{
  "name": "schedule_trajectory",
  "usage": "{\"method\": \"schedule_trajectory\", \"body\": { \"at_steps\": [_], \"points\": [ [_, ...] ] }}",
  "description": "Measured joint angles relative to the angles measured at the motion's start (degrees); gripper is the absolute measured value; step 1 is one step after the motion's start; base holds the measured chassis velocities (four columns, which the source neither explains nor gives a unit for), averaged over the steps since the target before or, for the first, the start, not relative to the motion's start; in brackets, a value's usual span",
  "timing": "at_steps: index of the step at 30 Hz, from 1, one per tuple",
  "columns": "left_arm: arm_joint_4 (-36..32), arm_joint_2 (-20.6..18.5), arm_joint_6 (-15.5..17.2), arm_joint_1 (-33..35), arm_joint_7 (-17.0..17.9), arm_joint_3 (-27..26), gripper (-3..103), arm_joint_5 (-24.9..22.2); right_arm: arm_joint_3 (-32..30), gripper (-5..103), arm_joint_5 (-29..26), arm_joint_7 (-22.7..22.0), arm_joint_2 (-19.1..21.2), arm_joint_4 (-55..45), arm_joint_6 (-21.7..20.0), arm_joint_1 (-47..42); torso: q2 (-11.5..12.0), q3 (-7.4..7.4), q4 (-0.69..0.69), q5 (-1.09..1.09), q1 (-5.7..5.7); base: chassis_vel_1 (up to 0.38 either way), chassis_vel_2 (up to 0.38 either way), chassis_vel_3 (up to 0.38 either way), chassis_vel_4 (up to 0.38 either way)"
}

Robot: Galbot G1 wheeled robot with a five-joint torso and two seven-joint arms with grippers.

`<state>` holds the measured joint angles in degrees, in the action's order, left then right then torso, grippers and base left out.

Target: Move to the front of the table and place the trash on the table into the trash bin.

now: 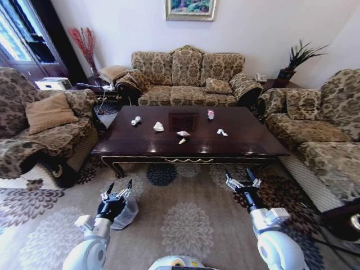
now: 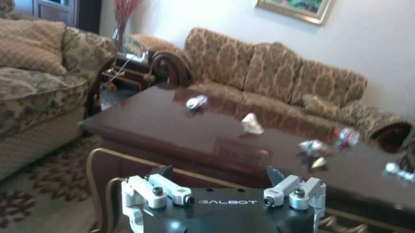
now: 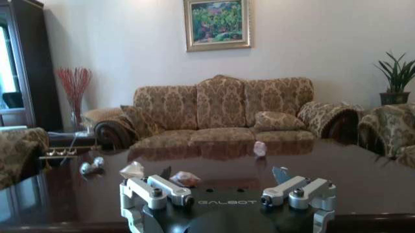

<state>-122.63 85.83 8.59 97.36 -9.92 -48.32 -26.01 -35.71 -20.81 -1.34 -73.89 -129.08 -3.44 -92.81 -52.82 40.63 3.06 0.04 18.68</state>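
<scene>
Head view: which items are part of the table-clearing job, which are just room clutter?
Job: table; trash on it, namely white wads, wrappers; both grippers, left, right, open.
Clutter: sofa, armchair, painting, potted plant.

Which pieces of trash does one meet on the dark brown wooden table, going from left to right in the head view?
On the dark glossy brown table: small white wrapper piece → crumpled white paper wad → pale crumpled wad near the centre → crumpled red-and-white wrapper → white paper scrap.
</scene>
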Motion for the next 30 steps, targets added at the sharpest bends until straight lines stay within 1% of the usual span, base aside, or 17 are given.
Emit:
{"method": "schedule_trajectory", "body": {
  "at_steps": [2,3,4,5,8,9,10,11,12,13,14,19,20,22,24,25,30],
  "points": [
    [1.0,-0.4,0.0,-0.2,-0.2,-0.2,97,0.2,0.0,100,-0.2,-0.1,0.0,0.0,0.1,0.0,0.0,0.0,0.02,-0.03,-0.01,0.264,0.281,-0.267,-0.303],
    [3.2,-1.2,0.0,-0.7,-0.5,-0.7,98,0.6,0.0,100,-0.6,-0.1,0.0,0.1,0.4,0.0,0.0,-0.02,0.04,-0.1,-0.02,0.213,0.199,-0.194,-0.227],
    [5.0,-1.9,0.0,-1.0,-0.5,-1.2,98,0.8,-0.1,100,-0.9,-0.1,0.1,0.2,0.9,0.0,0.0,-0.01,0.0,-0.13,-0.01,0.191,0.199,-0.098,-0.077],
    [6.4,-2.3,0.0,-1.3,-0.5,-1.5,98,0.9,-0.2,100,-1.1,-0.1,0.1,0.4,1.3,0.1,0.0,0.01,-0.07,-0.1,0.01,0.191,0.106,-0.098,-0.077],
    [9.5,-3.4,-0.2,-2.0,-0.6,-1.8,98,1.4,-0.4,100,-1.5,-0.1,0.3,0.9,2.4,0.1,0.0,0.03,-0.05,-0.03,0.06,0.107,0.088,-0.019,-0.076],
    [12.3,-4.4,-0.6,-2.9,-0.9,-1.8,98,2.6,-0.5,100,-1.6,-0.2,0.4,1.3,2.9,0.1,0.0,0.01,0.07,-0.05,0.04,-0.005,-0.022,-0.019,-0.114],
    [14.7,-5.2,-1.0,-3.6,-1.1,-1.8,99,3.6,-0.6,100,-1.6,-0.3,0.5,1.6,3.4,0.0,0.0,0.0,0.07,-0.07,0.01,-0.06,-0.022,-0.019,-0.042],
    [14.7,-5.2,-1.0,-3.6,-1.1,-1.8,99,3.6,-0.6,100,-1.6,-0.3,0.5,1.6,3.4,0.0,0.0,0.0,0.07,-0.07,0.01,-0.06,-0.022,-0.019,-0.042],
    [17.7,-6.0,-1.3,-4.4,-1.2,-1.7,99,4.5,-0.7,100,-1.6,-0.4,0.5,1.9,4.0,0.1,0.0,0.0,0.05,-0.04,-0.01,-0.06,-0.052,-0.022,-0.042],
    [20.5,-6.7,-1.5,-5.3,-1.2,-1.6,102,5.0,-0.7,100,-1.5,-0.4,0.6,2.3,4.8,0.0,0.0,0.0,0.02,-0.02,-0.02,-0.022,-0.052,-0.008,0.031],
    [23.0,-7.0,-1.7,-6.0,-1.2,-1.6,100,5.2,-0.7,100,-1.5,-0.4,0.8,2.5,5.5,0.1,0.0,-0.01,0.02,-0.04,-0.02,0.002,-0.058,-0.008,0.064],
    [23.9,-5.9,-1.8,-5.4,-1.3,-1.4,98,4.7,-1.1,100,-2.4,-0.2,0.8,2.9,6.7,0.0,0.0,0.0,-0.01,-0.02,-0.02,0.001,-0.019,0.002,0.025],
    [23.2,-4.8,-2.0,-4.8,-1.4,-1.2,98,4.6,-1.2,100,-2.3,-0.4,1.0,3.5,8.1,0.1,0.0,0.0,-0.01,-0.04,-0.02,0.0,0.0,0.0,0.0],
    [22.1,-3.5,-2.2,-4.3,-1.6,-0.9,98,4.6,-1.5,100,-1.4,-0.2,1.3,4.3,9.4,0.4,0.0,0.0,-0.01,-0.04,0.0,0.0,0.0,0.0,0.0],
    [21.7,-3.0,-2.3,-4.1,-1.6,-0.8,98,4.7,-1.6,100,-1.5,0.0,1.5,4.4,9.3,0.4,0.0,0.0,-0.01,-0.04,0.0,0.0,0.0,0.0,0.0],
    [21.5,-2.4,-2.6,-3.9,-1.6,-0.6,98,4.8,-1.6,100,-2.3,0.4,1.6,4.2,8.3,0.5,0.0,0.0,0.0,-0.04,0.0,0.0,0.0,0.0,0.0],
    [21.4,-2.0,-3.0,-3.5,-1.6,-0.6,98,5.0,-1.6,100,-2.8,1.2,1.4,4.0,7.7,0.7,0.0,0.0,0.01,-0.03,-0.01,0.0,0.0,0.0,0.0]
  ]
}}
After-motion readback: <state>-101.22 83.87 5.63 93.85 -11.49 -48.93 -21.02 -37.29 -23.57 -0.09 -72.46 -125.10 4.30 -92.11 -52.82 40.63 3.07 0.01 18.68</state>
